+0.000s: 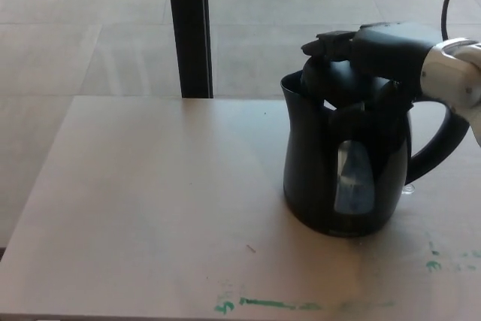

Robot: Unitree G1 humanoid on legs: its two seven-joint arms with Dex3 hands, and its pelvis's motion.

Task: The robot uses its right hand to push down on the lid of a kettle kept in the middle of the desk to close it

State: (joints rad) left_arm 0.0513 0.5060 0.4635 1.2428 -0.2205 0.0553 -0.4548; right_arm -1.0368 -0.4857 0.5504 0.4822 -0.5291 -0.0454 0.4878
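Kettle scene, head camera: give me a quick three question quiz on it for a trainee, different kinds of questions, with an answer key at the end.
1. True or false: the lid of the kettle is fully closed.
2. Which hand rests on the lid? A) right hand B) left hand C) a person's hand
3. Fill in: the kettle's handle points toward the robot's ____ side.

Key:
1. False; the lid is tilted up, with a gap at the spout side.
2. A
3. right
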